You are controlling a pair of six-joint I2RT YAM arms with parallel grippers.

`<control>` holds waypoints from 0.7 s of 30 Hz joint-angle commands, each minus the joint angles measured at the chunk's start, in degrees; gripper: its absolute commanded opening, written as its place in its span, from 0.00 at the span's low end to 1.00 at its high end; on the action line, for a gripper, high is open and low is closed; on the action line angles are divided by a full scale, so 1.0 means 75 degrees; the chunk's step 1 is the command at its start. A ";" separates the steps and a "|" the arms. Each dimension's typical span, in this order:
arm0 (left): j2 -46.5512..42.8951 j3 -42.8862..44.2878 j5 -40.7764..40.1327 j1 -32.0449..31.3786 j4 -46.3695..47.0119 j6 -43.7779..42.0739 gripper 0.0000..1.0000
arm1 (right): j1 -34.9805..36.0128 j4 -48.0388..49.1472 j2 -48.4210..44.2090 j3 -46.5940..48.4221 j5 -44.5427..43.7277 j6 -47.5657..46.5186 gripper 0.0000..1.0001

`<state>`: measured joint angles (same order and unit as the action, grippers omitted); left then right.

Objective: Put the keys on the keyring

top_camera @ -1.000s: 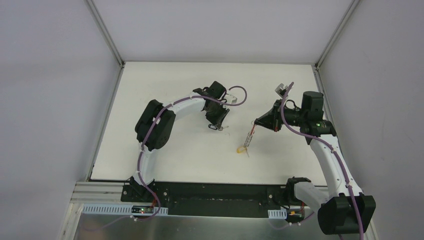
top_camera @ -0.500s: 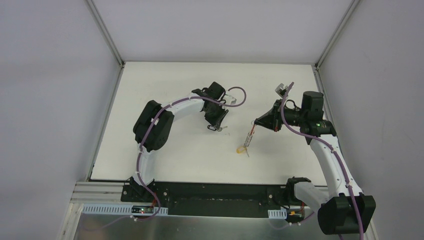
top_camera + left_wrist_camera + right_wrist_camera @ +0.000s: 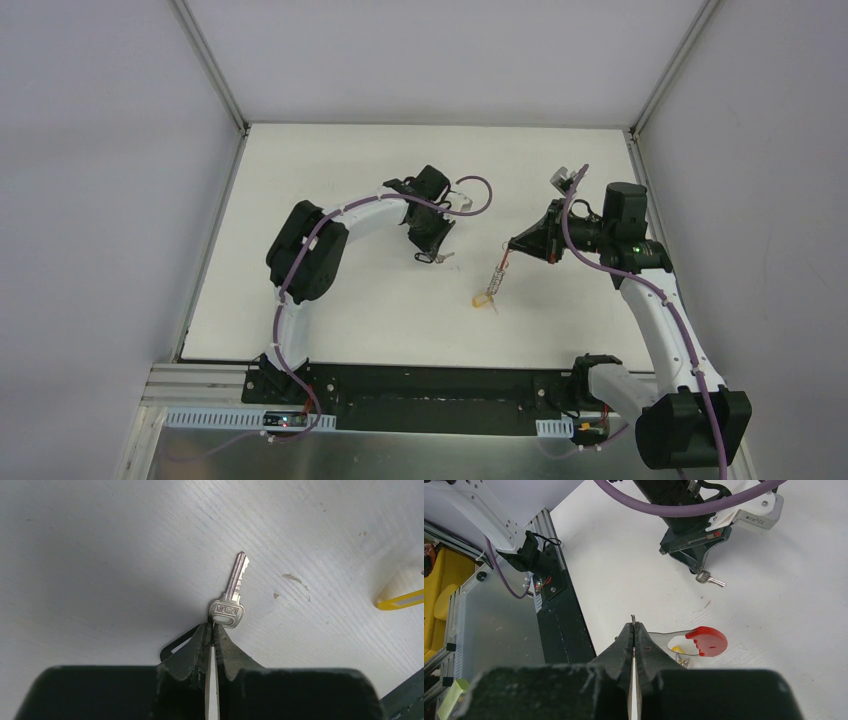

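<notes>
My left gripper (image 3: 432,254) is shut; in the left wrist view its tips (image 3: 213,626) pinch the black keyring (image 3: 172,646), which loops out to the left behind one finger. A loose silver key (image 3: 231,596) has its head right at those tips; I cannot tell if it is threaded. My right gripper (image 3: 510,248) is shut on a thin silver ring of the keys (image 3: 495,280), which hang down to the table. In the right wrist view (image 3: 634,625) the red-and-grey strap (image 3: 709,640) and yellow-headed key (image 3: 678,650) show beyond the fingers.
The white table (image 3: 330,300) is walled by grey panels at the back and both sides. A black base rail (image 3: 420,385) runs along the near edge. The two grippers are well over a hand's width apart. The left gripper and silver key (image 3: 710,580) show in the right wrist view.
My left arm has shifted slightly nearer and to the left, with the key staying at its tips. The right gripper and the hanging bunch have barely moved.
</notes>
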<state>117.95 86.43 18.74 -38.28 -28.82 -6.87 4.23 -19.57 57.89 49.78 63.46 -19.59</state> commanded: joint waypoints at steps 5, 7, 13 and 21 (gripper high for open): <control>-0.0720 -0.0139 -0.0010 -0.0064 -0.0001 -0.0221 0.00 | -0.0042 0.0322 -0.0171 -0.0098 0.0356 -0.0024 0.00; -0.0898 -0.0183 0.0114 -0.0064 0.0007 -0.0317 0.00 | -0.0048 0.0334 -0.0166 -0.0098 0.0374 -0.0004 0.00; -0.1691 -0.0211 0.1146 -0.0058 -0.0161 -0.0856 0.00 | 0.0015 0.0413 -0.0088 -0.0077 0.0508 0.0070 0.00; -0.1998 0.0090 0.1385 -0.0064 -0.0742 -0.1345 0.00 | 0.0057 0.0582 -0.0063 -0.0116 0.0539 0.0199 0.00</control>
<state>103.77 84.97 27.16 -38.30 -30.98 -13.56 4.38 -18.09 57.93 49.58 64.95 -18.46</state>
